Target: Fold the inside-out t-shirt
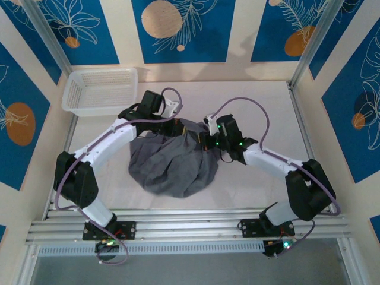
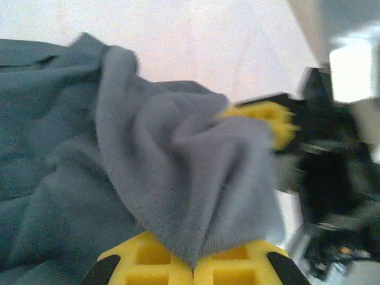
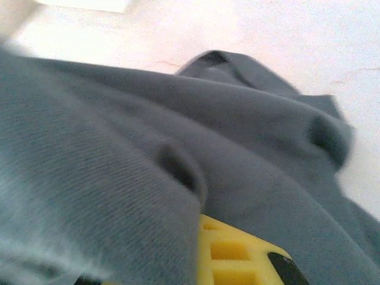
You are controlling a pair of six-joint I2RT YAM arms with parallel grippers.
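Pinching a thick fold of grey cloth, the left gripper [image 2: 193,267] has its two yellow pads pressed tight together, and the cloth sticks up from between them. The right gripper [image 1: 205,135] is closed too. In its own wrist view the cloth lies right over its yellow finger, so it looks like it has a pinch of the same cloth. The two grippers are close together, near the far edge of the t-shirt [image 1: 172,169], one beside the other. The t-shirt sits in the middle of the white table [image 1: 267,107], between the two arms. It is all bunched up in a round, wrinkly heap, gathered up at the top where the grippers hold it. I think the job is only at the start. The t-shirt is not spread flat, and I see no neat fold in it. I cannot see the sleeves or the little neck tag, so I cannot tell if it is inside out. It needs to be pulled out flat and then folded over, and none of that looks done. Counting things, I see one t-shirt, two arms, two grippers and one white basket [image 1: 98,92]. The basket sits at the far left corner of the table, well apart from the t-shirt.
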